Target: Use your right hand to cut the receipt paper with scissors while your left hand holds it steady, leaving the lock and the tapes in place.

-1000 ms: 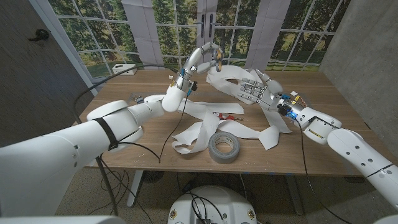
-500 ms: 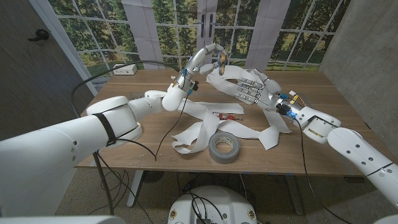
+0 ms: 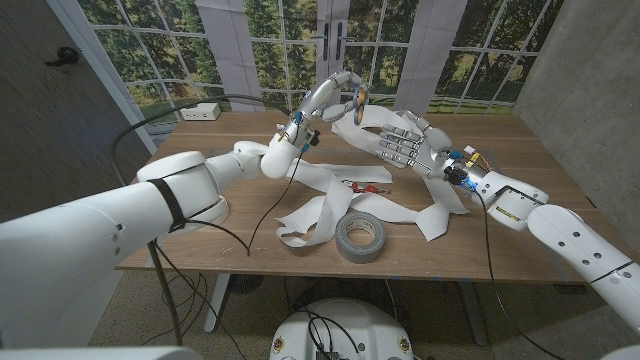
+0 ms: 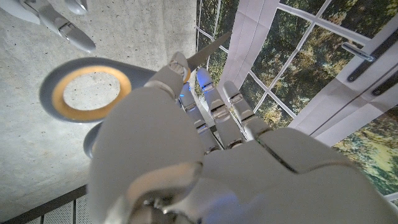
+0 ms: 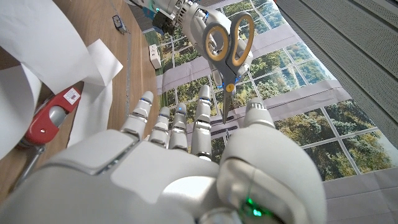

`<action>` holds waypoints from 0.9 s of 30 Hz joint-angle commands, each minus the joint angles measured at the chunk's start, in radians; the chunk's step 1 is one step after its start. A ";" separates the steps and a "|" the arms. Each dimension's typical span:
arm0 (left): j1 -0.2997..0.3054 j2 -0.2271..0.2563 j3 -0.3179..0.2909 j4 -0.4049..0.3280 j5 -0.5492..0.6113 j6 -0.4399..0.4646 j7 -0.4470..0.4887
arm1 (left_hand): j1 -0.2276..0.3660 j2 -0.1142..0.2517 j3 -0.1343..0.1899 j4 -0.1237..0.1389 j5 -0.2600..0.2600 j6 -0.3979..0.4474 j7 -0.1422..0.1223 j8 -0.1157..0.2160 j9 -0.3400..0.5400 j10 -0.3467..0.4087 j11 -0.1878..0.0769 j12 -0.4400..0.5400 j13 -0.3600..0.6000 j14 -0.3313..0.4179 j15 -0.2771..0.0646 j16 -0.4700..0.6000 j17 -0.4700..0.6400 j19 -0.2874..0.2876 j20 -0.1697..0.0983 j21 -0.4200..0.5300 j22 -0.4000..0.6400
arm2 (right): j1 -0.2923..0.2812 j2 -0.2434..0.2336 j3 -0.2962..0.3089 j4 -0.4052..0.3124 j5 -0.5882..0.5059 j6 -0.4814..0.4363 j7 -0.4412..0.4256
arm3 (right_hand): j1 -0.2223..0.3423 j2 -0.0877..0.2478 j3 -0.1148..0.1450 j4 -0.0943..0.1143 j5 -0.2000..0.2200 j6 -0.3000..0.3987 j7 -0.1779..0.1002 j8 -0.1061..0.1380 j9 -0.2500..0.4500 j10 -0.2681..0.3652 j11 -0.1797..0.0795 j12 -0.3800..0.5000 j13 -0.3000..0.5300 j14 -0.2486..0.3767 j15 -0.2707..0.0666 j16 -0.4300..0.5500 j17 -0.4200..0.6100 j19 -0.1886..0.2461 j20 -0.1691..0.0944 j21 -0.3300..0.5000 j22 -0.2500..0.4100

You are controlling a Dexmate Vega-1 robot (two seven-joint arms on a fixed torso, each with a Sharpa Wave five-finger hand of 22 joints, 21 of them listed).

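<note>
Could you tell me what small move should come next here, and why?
Probably bring the right hand up to take the scissors by their handles: the left hand holds them aloft, while the right is open just below, and the receipt paper lies uncut.
</note>
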State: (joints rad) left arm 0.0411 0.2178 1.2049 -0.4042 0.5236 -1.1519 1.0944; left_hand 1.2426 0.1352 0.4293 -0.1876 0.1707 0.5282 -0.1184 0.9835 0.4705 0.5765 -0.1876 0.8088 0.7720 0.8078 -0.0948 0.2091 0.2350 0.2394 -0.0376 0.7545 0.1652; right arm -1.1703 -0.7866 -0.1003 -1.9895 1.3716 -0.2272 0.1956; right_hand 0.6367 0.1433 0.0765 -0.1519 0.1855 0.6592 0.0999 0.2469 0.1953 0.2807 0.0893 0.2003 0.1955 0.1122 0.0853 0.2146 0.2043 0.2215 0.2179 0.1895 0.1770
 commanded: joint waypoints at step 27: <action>0.061 -0.016 -0.244 -0.060 0.345 0.038 0.023 | 0.004 0.015 0.027 0.027 0.008 -0.007 0.006 0.010 0.002 0.037 0.023 0.085 0.054 -0.002 -0.133 -0.001 0.000 0.010 -0.085 -0.019 0.006 | 0.021 -0.021 -0.016 0.007 0.005 -0.026 0.059 | 0.213 -0.021 0.095 -0.036 0.026 0.023 -0.023 -0.007 0.016 -0.005 -0.020 0.004 0.004 -0.011 -0.013 -0.001 -0.001 -0.006 -0.005 0.005 0.000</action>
State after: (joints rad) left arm 0.0864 0.1972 1.0144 -0.4314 0.7842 -1.1224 1.1158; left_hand 1.2426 0.1350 0.4304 -0.1887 0.1745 0.5244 -0.1145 0.9861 0.4707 0.5775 -0.1886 0.8088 0.7720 0.8096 -0.0929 0.2091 0.2322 0.2393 -0.0376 0.7394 0.1652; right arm -1.1592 -0.7926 -0.1131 -1.9845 1.3774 -0.2403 0.2289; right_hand 0.8289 0.1223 0.1635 -0.1865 0.2042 0.6734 0.0782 0.2391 0.2073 0.2713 0.0693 0.2003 0.1979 0.1029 0.0763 0.2146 0.2005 0.2161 0.2125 0.1895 0.1771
